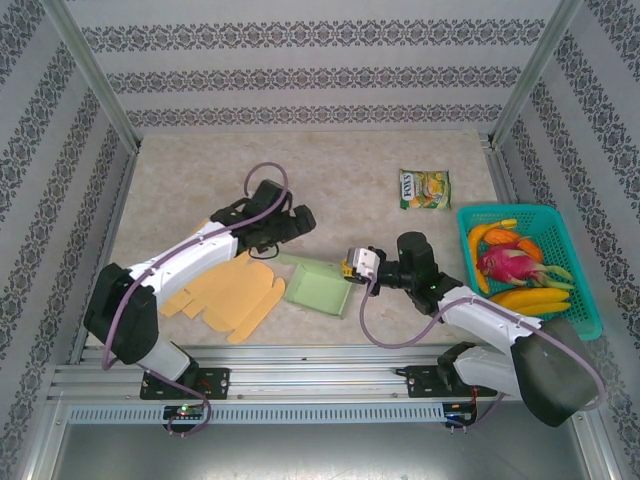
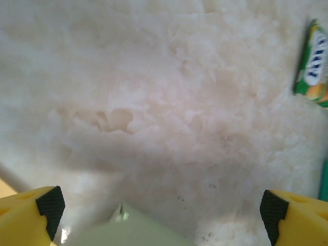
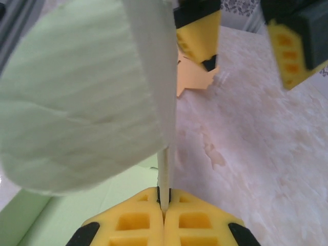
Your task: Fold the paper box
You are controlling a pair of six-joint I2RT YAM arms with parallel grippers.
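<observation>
The right gripper (image 3: 164,204) pinches tight one wall of the green paper box (image 1: 318,284), in the middle of the table (image 1: 400,150), and the wide-open left gripper (image 2: 161,210), above what looks like its far corner, should go down slowly and fold gently.

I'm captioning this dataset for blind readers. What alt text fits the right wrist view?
The right arm's yellow fingers pinch the thin edge of a pale green paper box. Beyond it, the left arm's open fingers hang over a beige table, near a flat orange cardboard sheet.
</observation>
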